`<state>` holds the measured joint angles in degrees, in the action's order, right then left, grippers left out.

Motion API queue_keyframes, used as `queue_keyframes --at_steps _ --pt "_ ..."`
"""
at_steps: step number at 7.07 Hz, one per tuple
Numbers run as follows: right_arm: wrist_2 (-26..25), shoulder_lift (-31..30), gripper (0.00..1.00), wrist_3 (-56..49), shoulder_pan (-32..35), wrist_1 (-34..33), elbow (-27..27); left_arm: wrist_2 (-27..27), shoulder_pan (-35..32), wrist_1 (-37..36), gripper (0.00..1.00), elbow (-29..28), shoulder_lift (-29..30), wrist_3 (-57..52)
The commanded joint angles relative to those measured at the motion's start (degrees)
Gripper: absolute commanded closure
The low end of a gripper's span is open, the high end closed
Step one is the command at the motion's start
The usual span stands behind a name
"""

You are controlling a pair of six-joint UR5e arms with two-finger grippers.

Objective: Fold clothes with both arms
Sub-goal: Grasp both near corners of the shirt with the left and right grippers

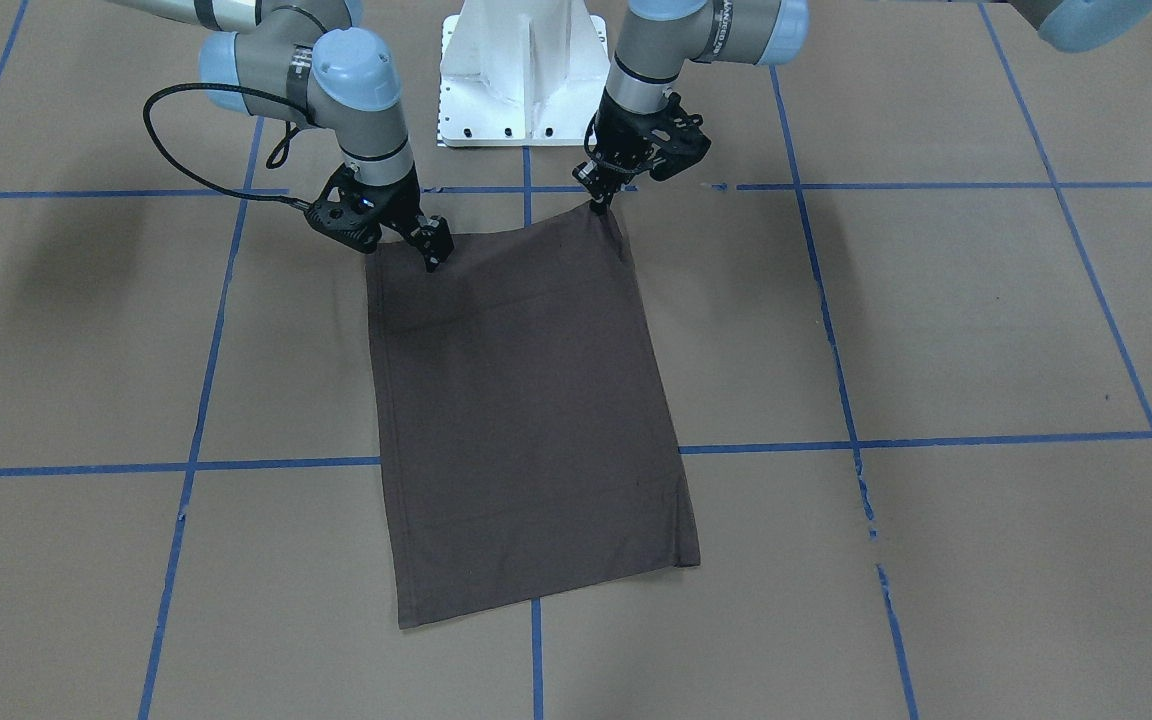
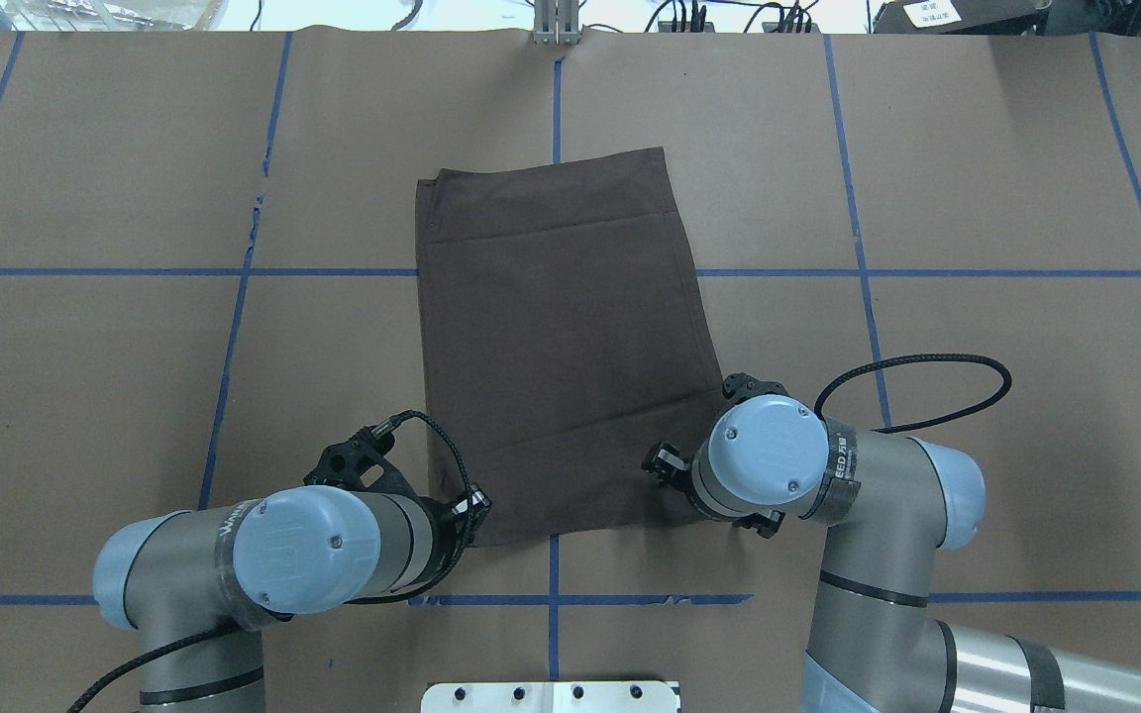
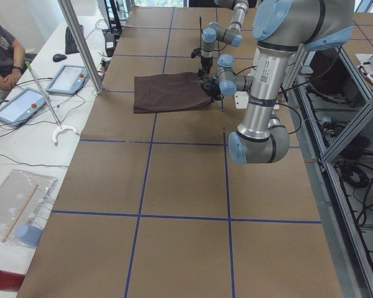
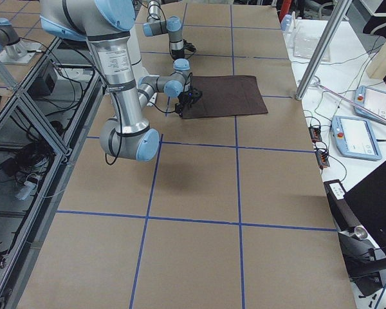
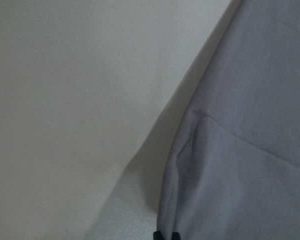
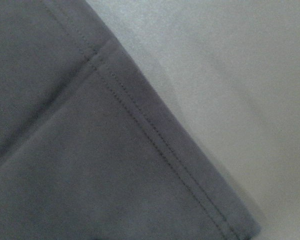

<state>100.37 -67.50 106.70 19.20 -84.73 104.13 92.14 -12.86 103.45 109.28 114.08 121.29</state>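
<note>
The dark brown T-shirt (image 1: 526, 400) lies folded into a flat rectangle on the brown paper table (image 1: 936, 320). My left gripper (image 1: 599, 205) is shut on the shirt's near corner, which peaks up slightly. In the left wrist view its fingertips (image 5: 165, 235) pinch a wrinkle of cloth. My right gripper (image 1: 433, 262) rests on the same near edge, a little inward from the other corner. The right wrist view shows only a flat hemmed corner (image 6: 190, 170) and no fingers, but the gripper is open. The collar, logo and tags are hidden.
The white pedestal base (image 1: 524, 75) stands just behind the shirt's near edge. Blue tape lines (image 1: 936, 186) grid the table. A person (image 3: 3, 56), tablets (image 3: 18, 105) and cables sit on a side bench beyond the far edge.
</note>
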Motion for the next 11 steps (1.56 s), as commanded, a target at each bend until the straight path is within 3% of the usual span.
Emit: queue_keyframes --at_steps 1,2,3,5,7,11 --pt "0.0 0.1 0.33 0.1 0.0 0.0 0.1 0.0 -0.1 0.0 1.00 0.1 0.0 0.0" --pt "0.1 0.1 0.56 0.1 -0.1 0.1 0.0 0.1 -0.2 0.0 1.00 0.1 0.0 0.0" --pt "0.1 0.2 0.71 0.0 -0.1 0.1 0.0 0.1 -0.4 0.0 1.00 0.1 0.0 0.0" --pt "0.4 0.5 0.89 -0.1 -0.1 0.0 -0.1 0.1 -0.5 0.0 1.00 0.1 0.0 0.0" --pt "0.4 0.8 0.98 -0.1 -0.1 0.0 0.1 0.1 -0.6 0.0 1.00 0.1 0.0 0.0" --pt "0.5 2.0 1.00 0.0 0.4 0.0 0.3 0.2 -0.6 0.0 1.00 0.1 0.0 0.0"
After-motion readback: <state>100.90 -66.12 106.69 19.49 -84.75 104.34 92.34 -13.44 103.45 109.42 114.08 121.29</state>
